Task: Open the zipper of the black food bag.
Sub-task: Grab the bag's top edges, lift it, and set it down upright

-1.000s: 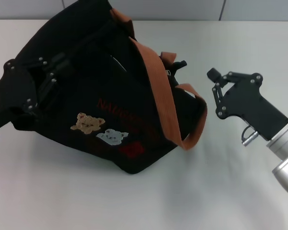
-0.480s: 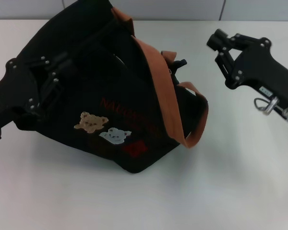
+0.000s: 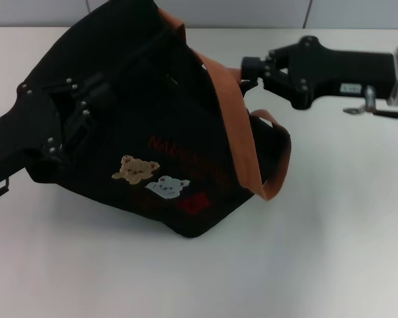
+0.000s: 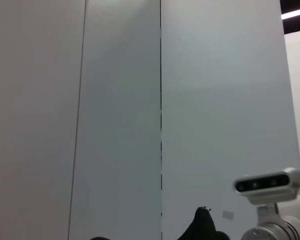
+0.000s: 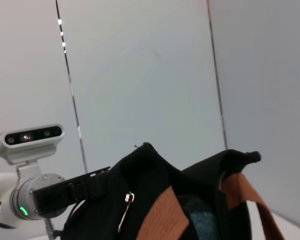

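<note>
A boxy black fabric food bag (image 3: 152, 126) with two wide orange-brown webbing straps (image 3: 235, 126) is being shown lying tilted on a white table (image 3: 331, 252), with its front face turned toward the head camera; a tan bear patch (image 3: 136, 167), a pale bear patch (image 3: 167, 187) and a red label (image 3: 195, 203) are being displayed low on that face. The bag's left side is being pressed by the black left gripper (image 3: 69, 126), whose fingers are nearly closed, most likely with the fabric being pinched between them. The black right gripper (image 3: 247, 67) is being held level above the table at the bag's right upper corner, just beside the nearer strap; its fingertips are being held shut at a small dark tab there, but whether that tab is being pinched cannot be told. In the right wrist view, the bag's open-looking top rim is being seen from close by, and a flat silver metal pull of the zipper (image 5: 125, 210) is hanging against the black fabric beside the strap. In the left wrist view, only a grey panelled wall (image 4: 120, 100), a white camera head (image 4: 267, 182) and a bit of the black bag at the bottom are being shown.
</note>
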